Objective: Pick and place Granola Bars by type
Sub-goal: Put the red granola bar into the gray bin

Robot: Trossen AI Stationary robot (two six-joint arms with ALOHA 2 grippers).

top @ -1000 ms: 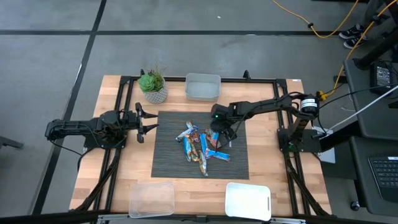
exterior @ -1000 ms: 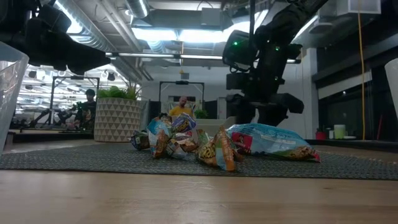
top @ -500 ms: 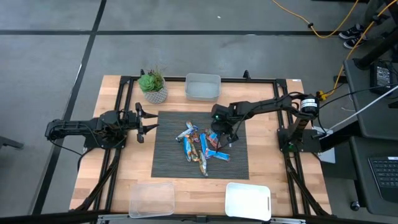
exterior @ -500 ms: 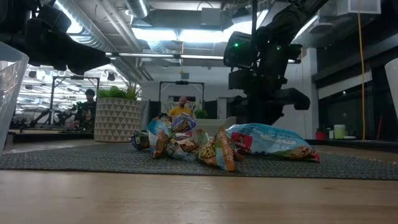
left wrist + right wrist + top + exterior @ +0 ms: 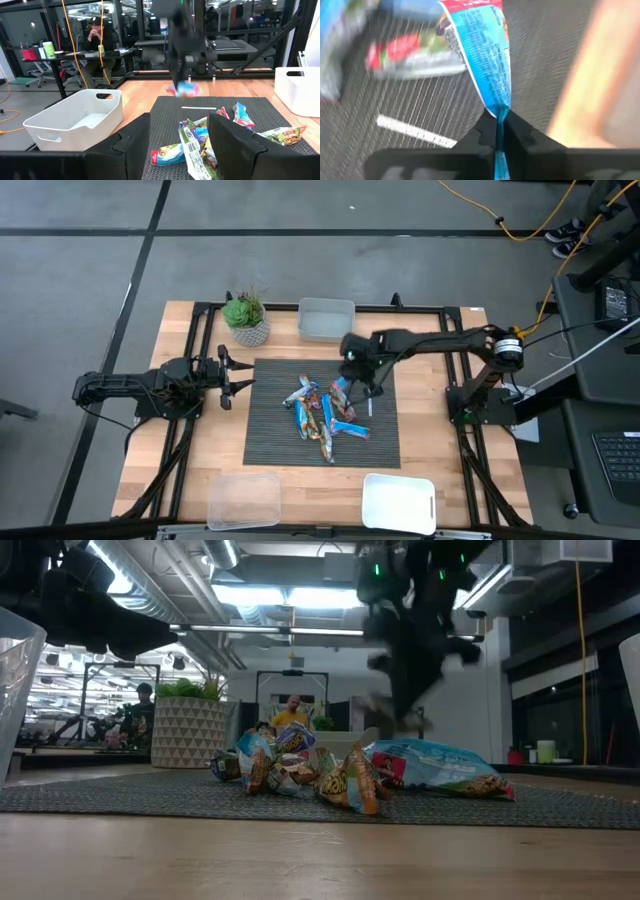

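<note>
Blue-and-red granola bar [image 5: 485,55] hangs by its crimped wrapper end from the right tool [image 5: 499,131], clenched on that seam and lifted just above the dark ribbed mat [image 5: 275,442]; in the high view it sits at [image 5: 342,389] under the right tool [image 5: 352,377]. Looks light and floppy, foil slick, likely to swing or slip, so the flat end seal is the best grip, not the crinkly middle. Remaining bars [image 5: 320,418] lie heaped mid-mat, overlapping, with a thin white stick [image 5: 368,407] just beside them. Left tool [image 5: 232,376] waits released at the mat's left edge. White bin [image 5: 326,320] and potted plant [image 5: 246,319] at the table's [image 5: 430,450] far side, clear tub [image 5: 243,498] and white tray [image 5: 399,501] at the near side.
</note>
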